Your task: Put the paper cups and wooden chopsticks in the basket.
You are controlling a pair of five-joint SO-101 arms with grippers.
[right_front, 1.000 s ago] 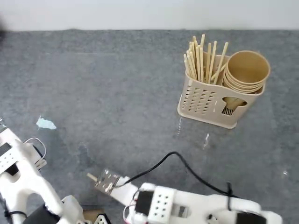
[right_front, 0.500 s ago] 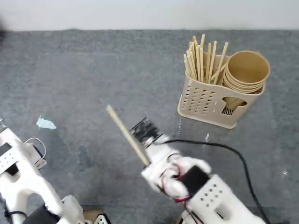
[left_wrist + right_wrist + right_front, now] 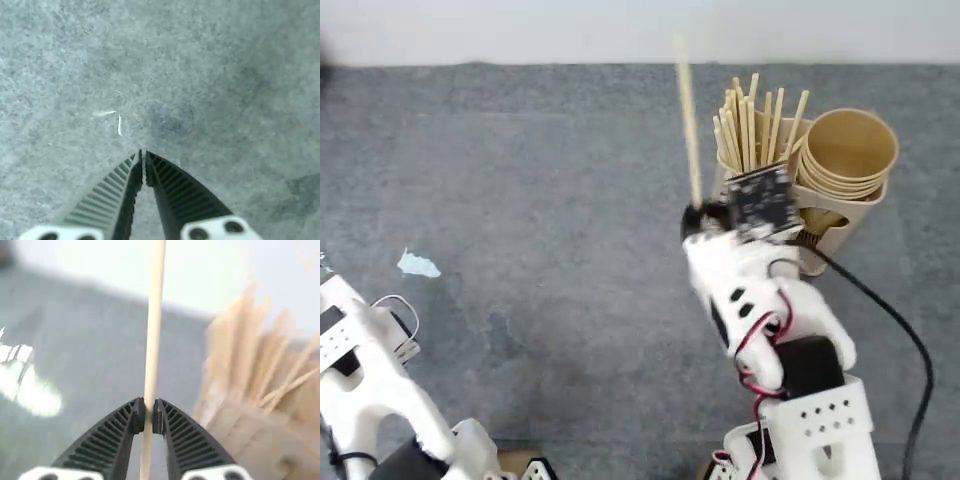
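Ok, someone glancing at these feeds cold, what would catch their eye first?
Most likely the single wooden chopstick pinched in the right claw, sticking out long past its tips right next to the basket. After that, the basket itself, toward the far side of the grey table, with a bundle of chopsticks in one compartment and a stack of paper cups in the other.

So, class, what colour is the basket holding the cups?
Plain beige. The basket shows best in the high view.
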